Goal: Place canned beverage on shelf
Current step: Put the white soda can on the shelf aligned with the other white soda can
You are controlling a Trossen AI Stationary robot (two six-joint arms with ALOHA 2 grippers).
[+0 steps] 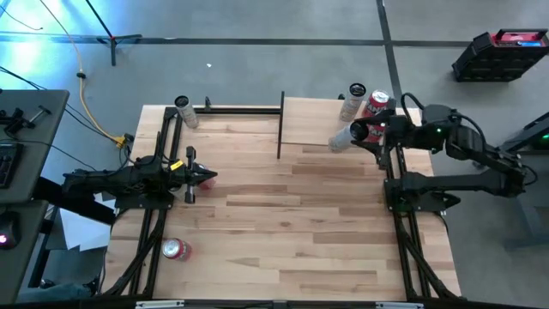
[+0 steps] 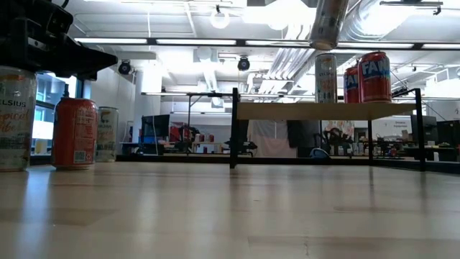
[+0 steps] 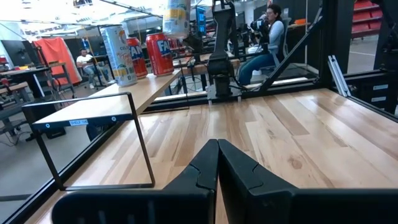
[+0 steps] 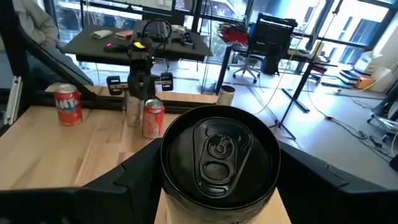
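Held can cropped above shelf

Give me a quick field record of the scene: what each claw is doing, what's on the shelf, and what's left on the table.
right claw: shut on a silver aluminium can with a black top, held above the shelf
left claw: shut, empty, over the left of the tabletop
pale wood shelf with black uprights: holds one tall silver can and two red cans
planked tabletop: two red cans, two silver cans
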